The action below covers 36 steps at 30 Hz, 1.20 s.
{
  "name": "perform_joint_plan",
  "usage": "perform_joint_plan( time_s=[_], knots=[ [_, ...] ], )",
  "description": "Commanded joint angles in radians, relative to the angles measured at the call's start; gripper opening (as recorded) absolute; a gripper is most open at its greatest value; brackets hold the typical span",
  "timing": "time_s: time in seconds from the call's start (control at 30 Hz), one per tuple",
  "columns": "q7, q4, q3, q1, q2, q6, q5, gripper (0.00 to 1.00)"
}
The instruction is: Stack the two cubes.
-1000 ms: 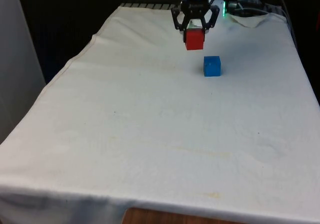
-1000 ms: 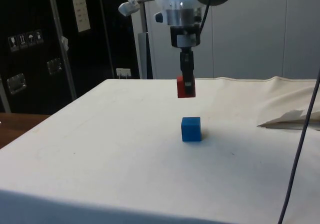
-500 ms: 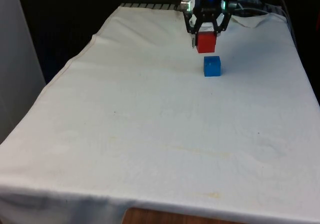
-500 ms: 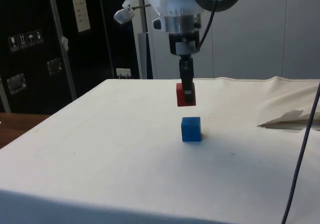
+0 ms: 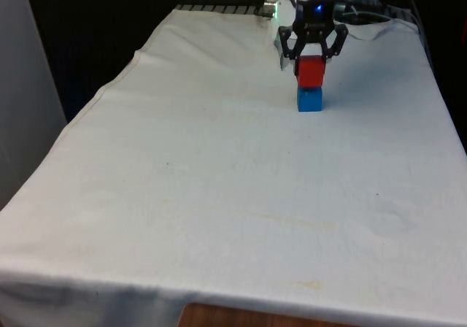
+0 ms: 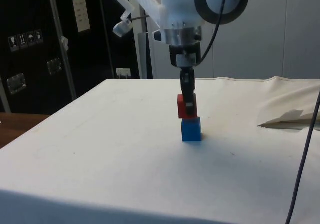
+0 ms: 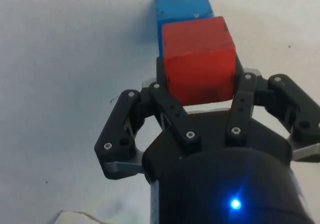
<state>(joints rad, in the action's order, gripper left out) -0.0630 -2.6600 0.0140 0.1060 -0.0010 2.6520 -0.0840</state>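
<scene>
The gripper (image 5: 311, 58) is clamping the red cube (image 5: 310, 71) by two opposite side faces and holding it directly over the blue cube (image 5: 309, 99), which is sitting on the white cloth (image 5: 219, 181) towards the table's far end. In the front and side views the red cube's underside is meeting, or all but meeting, the blue cube's top; whether the full weight is resting there is hard to judge. Both cubes are looking rigid, light and flat-faced, probably painted wood or plastic, so a grip on parallel side faces is suiting them, though a small block would be toppling easily if nudged sideways on release. In the wrist view the red cube is covering most of the blue one, hiding how squarely the edges are lining up.
</scene>
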Motion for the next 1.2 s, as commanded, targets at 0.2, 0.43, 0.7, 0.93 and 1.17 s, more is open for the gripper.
perform_joint_plan(
  time_s=[0.2, 0.43, 0.7, 0.93, 1.17],
  knots=[
    [0.028, -0.037, -0.001, -0.001, 0.001, 0.067, -0.006, 0.01],
    [0.040, -0.047, 0.000, -0.002, 0.017, 0.099, -0.005, 0.01],
    [0.048, -0.046, -0.002, 0.000, 0.026, 0.106, -0.002, 0.01],
    [0.045, -0.045, -0.001, -0.001, 0.026, 0.103, -0.001, 0.01],
    [0.042, -0.045, -0.001, -0.001, 0.026, 0.101, 0.000, 0.18]
  ],
)
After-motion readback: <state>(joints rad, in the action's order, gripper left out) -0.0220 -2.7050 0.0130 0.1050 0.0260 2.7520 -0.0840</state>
